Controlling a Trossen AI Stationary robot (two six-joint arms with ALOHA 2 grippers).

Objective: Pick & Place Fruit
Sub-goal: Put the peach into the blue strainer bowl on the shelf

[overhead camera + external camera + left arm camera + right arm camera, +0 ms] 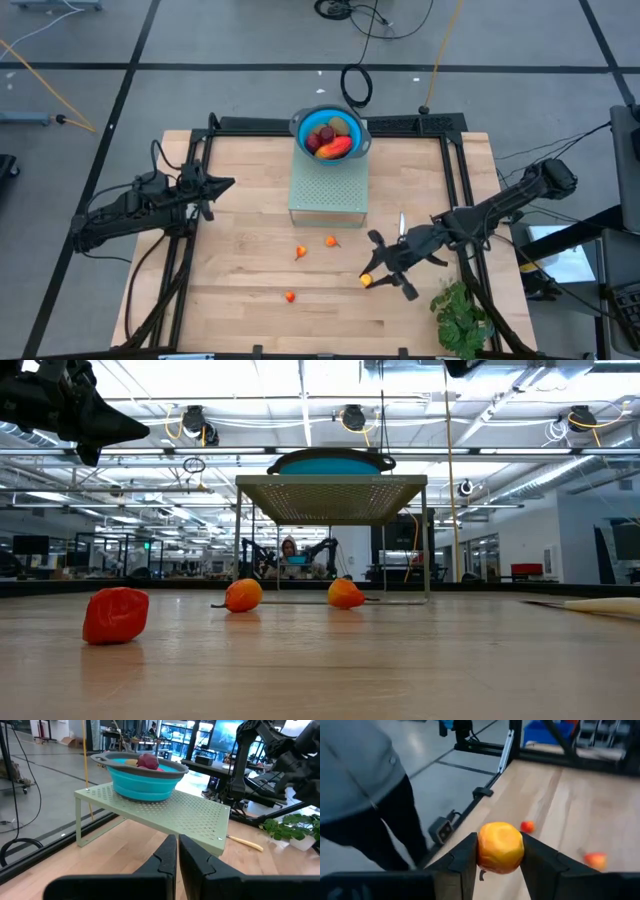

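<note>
Right now I have the right gripper point(499, 870) clenched on a small orange-yellow fruit point(500, 847), the piece pinched between both dark fingers point(464, 862). From above, that gripper point(377, 280) sits over the table's point(250, 320) right front area, just beside the green leafy bunch point(460, 315), with the pale-handled knife point(401, 224) lying a little behind it.

Three more tiny orange-red fruits lie loose on the wood: one near the front point(290, 296), and two farther back, side by side point(301, 252) point(331, 241). At table height I see the nearest one point(116, 614) well ahead of the other two.

Behind those stands the pale green perforated shelf point(328, 186), and on top of it the blue bowl point(330, 134) holding a dark-red ball point(325, 134), a brown kiwi-like oval point(342, 127) and the red-orange mango point(334, 148).

My left gripper point(177, 854) hangs over the table's left side, fingers pressed together and empty, facing the shelf.

Off the table's edge, the right wrist view shows a person's grey sleeve point(355, 765).
</note>
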